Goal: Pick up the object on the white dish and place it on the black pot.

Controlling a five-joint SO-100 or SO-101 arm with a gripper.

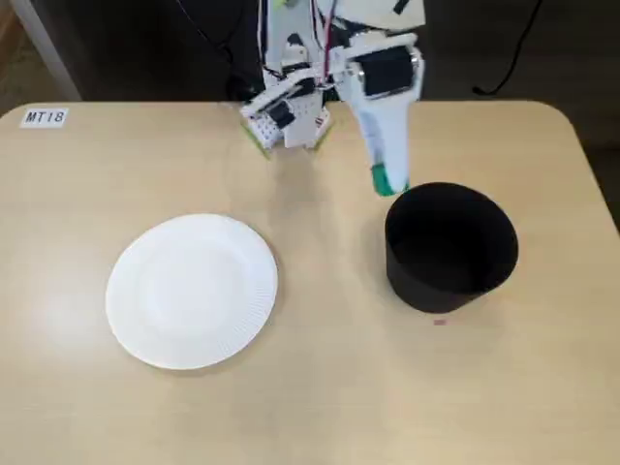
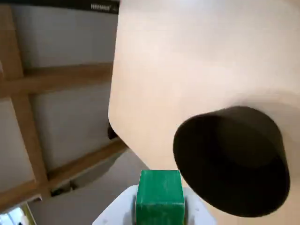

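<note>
A small green cube point(image 1: 384, 180) point(image 2: 159, 197) is held at the tip of my gripper point(image 1: 387, 182) point(image 2: 159, 206), whose white fingers are shut on it. In the fixed view the cube hangs just above the far left rim of the black pot point(image 1: 450, 247). The wrist view has the pot point(image 2: 232, 159) to the right of the cube, its dark opening facing the camera. The white dish point(image 1: 192, 291) lies bare on the left half of the table, well away from the gripper.
The arm's base point(image 1: 291, 111) stands at the table's far edge, behind the pot and dish. A small label reading MT18 point(image 1: 45, 117) is stuck at the far left corner. The wrist view shows the table edge and the floor with wooden beams point(image 2: 28, 136) beyond.
</note>
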